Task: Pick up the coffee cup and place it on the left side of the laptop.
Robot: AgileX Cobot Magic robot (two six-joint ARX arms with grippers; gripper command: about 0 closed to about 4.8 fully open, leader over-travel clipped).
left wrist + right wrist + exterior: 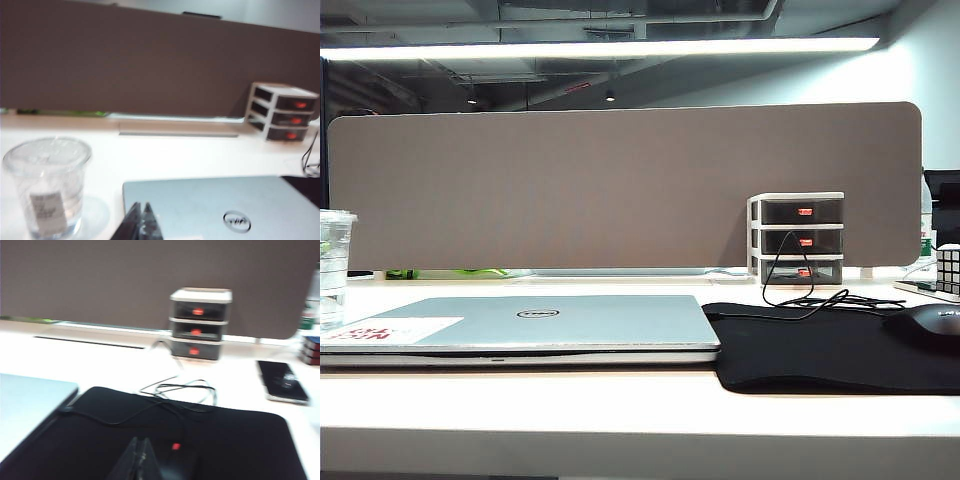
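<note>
At the desk, both claws hover level, closed.

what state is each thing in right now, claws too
coffee cup: upright, lidded, left of the laptop, not held
laptop: lid closed, flat on desk
drawer unit: all three drawers shut
phone: lying flat, screen dark
left claw: shut, empty, in front of the laptop
right claw: shut, empty, in front of the mouse pad
</note>
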